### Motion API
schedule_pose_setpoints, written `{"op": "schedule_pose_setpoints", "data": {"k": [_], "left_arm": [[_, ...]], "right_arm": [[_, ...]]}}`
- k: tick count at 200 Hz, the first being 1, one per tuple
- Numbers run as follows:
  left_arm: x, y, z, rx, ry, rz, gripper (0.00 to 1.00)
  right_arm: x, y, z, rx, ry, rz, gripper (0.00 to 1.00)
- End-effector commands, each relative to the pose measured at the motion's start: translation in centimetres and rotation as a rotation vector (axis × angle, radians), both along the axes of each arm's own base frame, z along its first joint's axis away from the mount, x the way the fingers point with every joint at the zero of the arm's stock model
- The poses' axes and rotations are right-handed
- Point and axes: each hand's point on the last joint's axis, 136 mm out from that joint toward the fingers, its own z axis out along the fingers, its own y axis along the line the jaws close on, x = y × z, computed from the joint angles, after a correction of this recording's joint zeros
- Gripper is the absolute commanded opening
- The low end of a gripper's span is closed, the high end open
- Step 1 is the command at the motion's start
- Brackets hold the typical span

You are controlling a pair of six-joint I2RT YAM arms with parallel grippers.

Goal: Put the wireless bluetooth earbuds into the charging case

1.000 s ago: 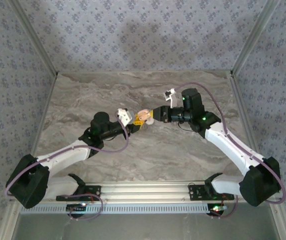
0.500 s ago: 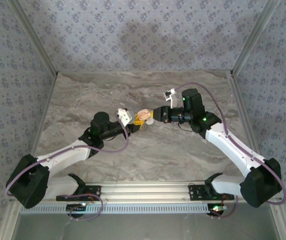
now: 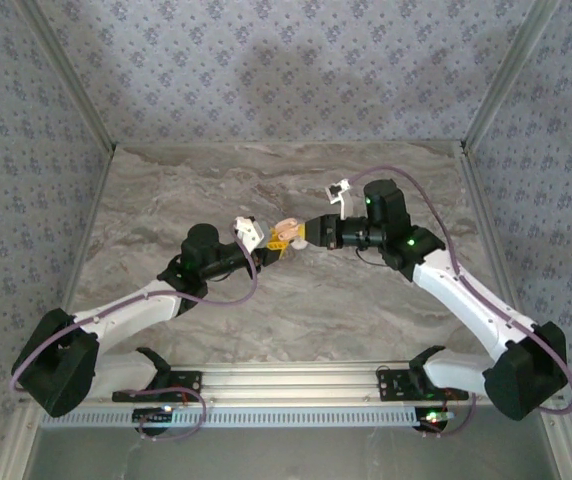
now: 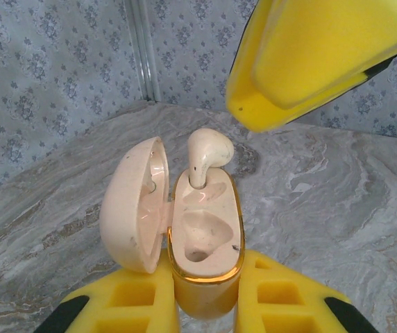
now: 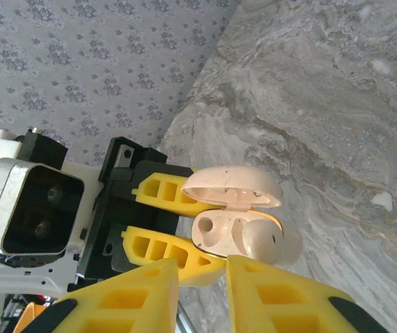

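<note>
One earbud (image 4: 209, 156) sits only half-seated, leaning in the far socket of the open charging case (image 4: 205, 232), which the left gripper (image 4: 205, 300) clamps over the table (image 4: 337, 208). The right gripper (image 5: 202, 277) hovers close, slightly apart and empty; a skewed push could flick the earbud out

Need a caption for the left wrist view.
Left tool grips the open charging case, one earbud standing upright inside.

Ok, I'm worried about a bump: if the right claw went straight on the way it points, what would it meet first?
Probably the cream plastic earbud standing half-seated in the open cream clamshell charging case gripped by the left claw, though depth is unclear.
</note>
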Motion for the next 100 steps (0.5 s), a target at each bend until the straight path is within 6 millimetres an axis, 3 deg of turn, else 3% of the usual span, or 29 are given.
{"op": "schedule_pose_setpoints", "data": {"k": [1,26,74,100], "left_arm": [[-0.5,-0.3,3.2,-0.057,-0.079,-0.025,0.11],[-0.7,-0.4,3.2,-0.057,-0.081,-0.038,0.11],[-1.2,-0.5,3.3,-0.052,-0.086,-0.062,0.11],[-1.4,-0.5,3.3,-0.052,-0.088,-0.069,0.11]], "right_arm": [[0.0,-0.9,1.2,0.004,-0.038,-0.029,0.31],[0.2,-1.9,1.4,-0.031,-0.115,-0.049,0.36],[-0.8,-3.6,2.6,-0.162,-0.524,0.034,0.37],[-2.3,-3.2,1.9,-0.227,-0.746,0.206,0.42]]}}
